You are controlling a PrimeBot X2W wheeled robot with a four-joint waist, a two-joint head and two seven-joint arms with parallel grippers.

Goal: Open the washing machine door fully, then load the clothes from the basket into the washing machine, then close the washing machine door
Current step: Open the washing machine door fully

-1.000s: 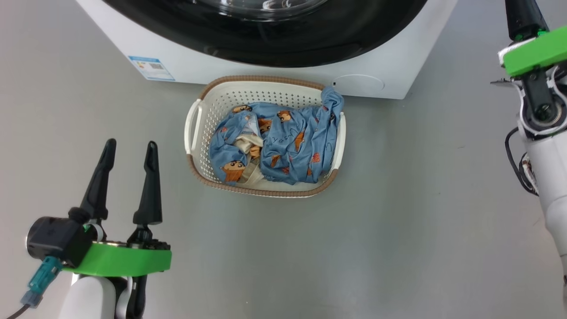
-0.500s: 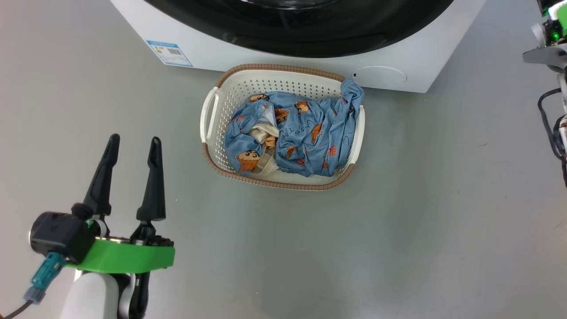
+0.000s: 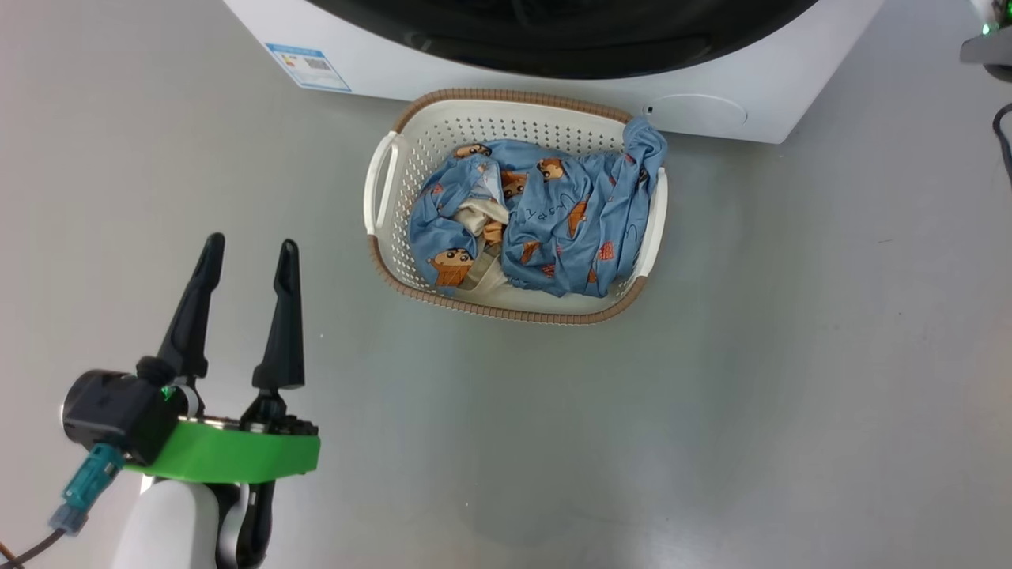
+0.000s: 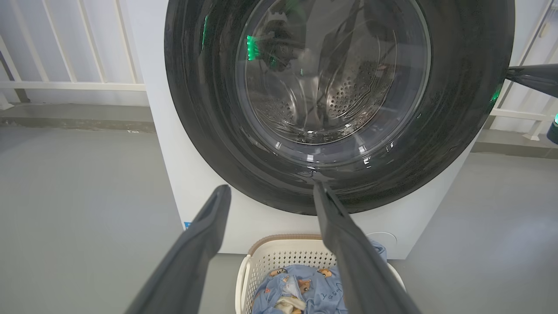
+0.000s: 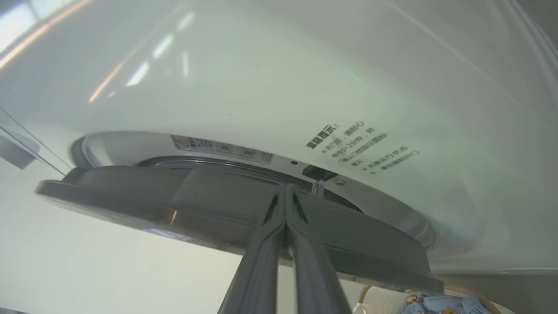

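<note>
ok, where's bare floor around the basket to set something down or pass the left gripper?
Bare floor lies right of the basket, on its near side, and between it and the left gripper. Crowded: the basket's far rim sits close to the washing machine, and the clothes cover most of its inside.

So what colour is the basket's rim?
Brown rim on the cream-white basket, clearest in the head view.
</note>
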